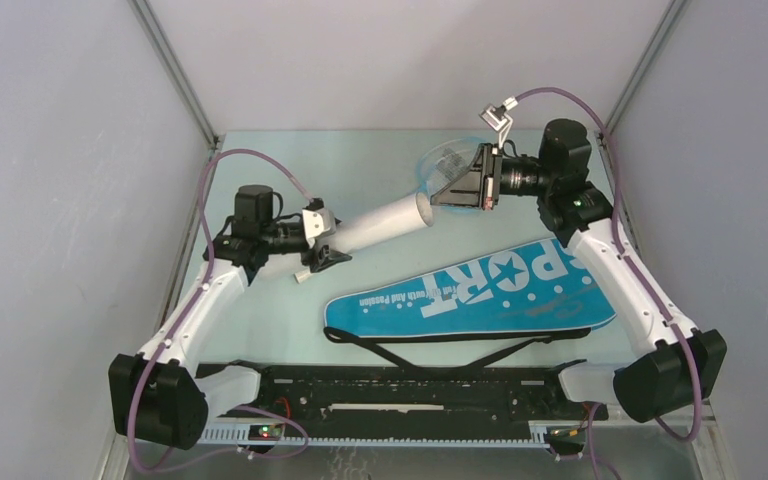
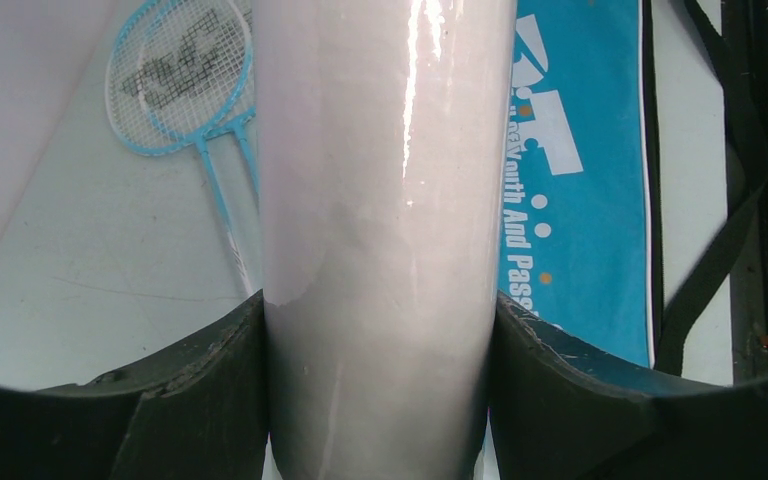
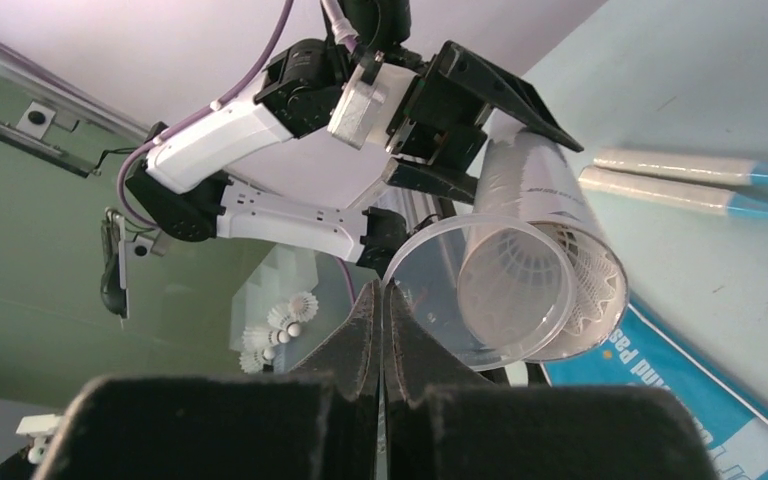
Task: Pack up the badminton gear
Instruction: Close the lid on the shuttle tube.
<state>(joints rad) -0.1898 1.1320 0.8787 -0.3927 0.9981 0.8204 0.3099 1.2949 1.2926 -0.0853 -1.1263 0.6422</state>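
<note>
My left gripper (image 1: pixel 325 245) is shut on the long white tube (image 1: pixel 385 225), its fingers (image 2: pixel 200 390) pressed on both sides, and holds it off the table with its open mouth toward the right arm. A shuttlecock (image 3: pixel 595 275) sits inside the tube (image 3: pixel 530 200). My right gripper (image 3: pixel 380 290) is shut, pinching the rim of a clear round cap (image 3: pixel 440 310) just in front of that mouth. The blue "SPORT" bag (image 1: pixel 470 295) lies flat at the front. Two light-blue rackets (image 2: pixel 180 80) lie on the table, with their white handles (image 3: pixel 660 165) behind the tube.
Three loose shuttlecocks (image 3: pixel 280 325) lie off the table at the left of the right wrist view. The bag's black strap (image 1: pixel 430 345) trails toward the black rail (image 1: pixel 410 395) at the near edge. White walls close in the back and both sides.
</note>
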